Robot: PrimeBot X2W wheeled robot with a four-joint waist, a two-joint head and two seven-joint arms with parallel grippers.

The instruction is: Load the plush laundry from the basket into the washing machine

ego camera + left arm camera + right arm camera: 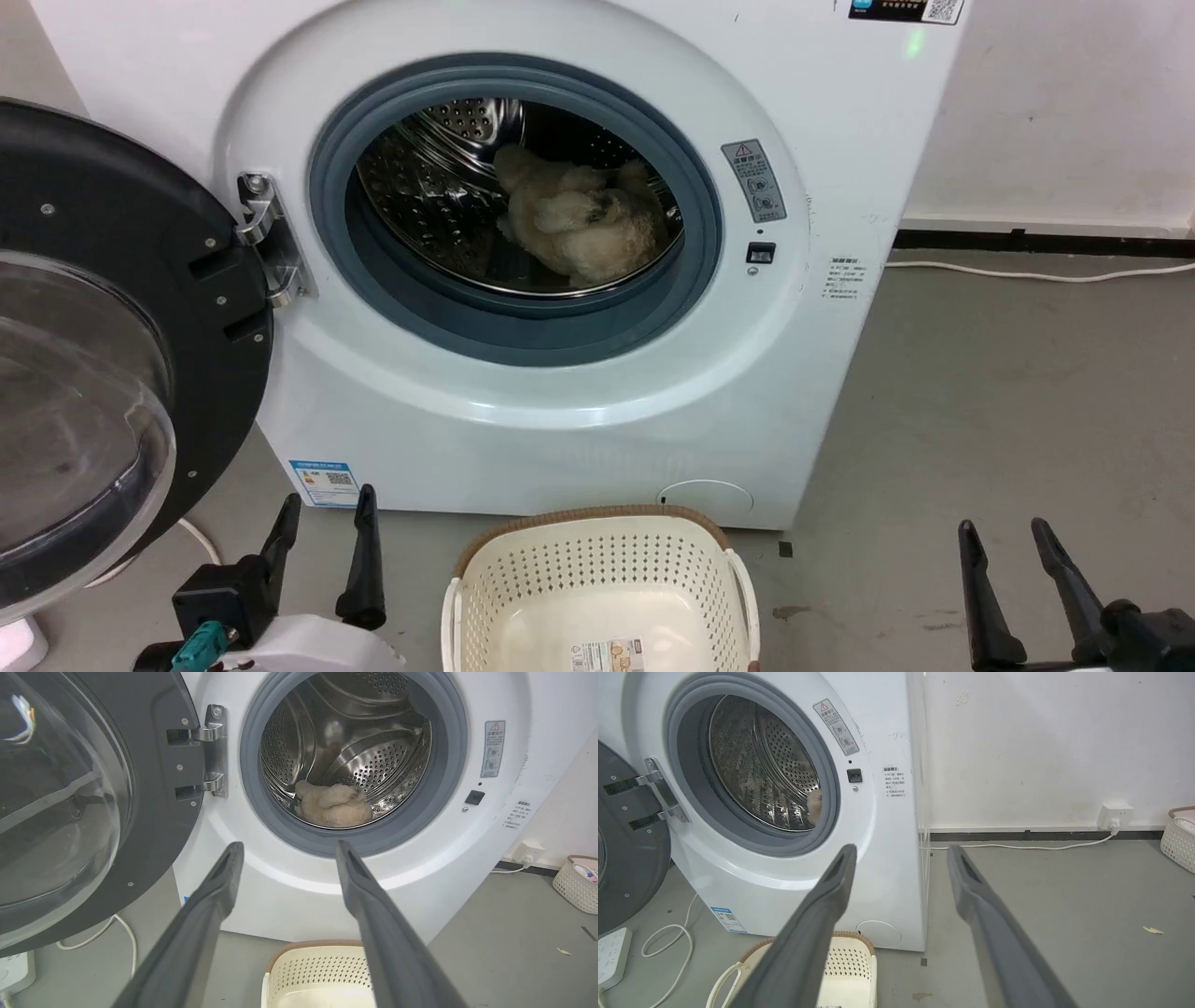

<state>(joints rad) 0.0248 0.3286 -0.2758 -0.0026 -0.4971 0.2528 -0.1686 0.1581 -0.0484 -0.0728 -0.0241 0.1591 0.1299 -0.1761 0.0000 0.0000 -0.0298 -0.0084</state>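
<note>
Both arms low: left gripper lower left, jaws wide apart, empty, pointing up; right gripper lower right, likewise.

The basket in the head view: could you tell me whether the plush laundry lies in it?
No, the basket is empty; the plush laundry lies inside the drum of the washing machine.

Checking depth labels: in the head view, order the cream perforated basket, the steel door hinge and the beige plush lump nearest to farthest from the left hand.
1. Cream perforated plastic basket, low, just right of the left hand.
2. Steel door hinge, on the white washer front, higher up.
3. Fluffy beige plush lump, deep inside the drum.
</note>
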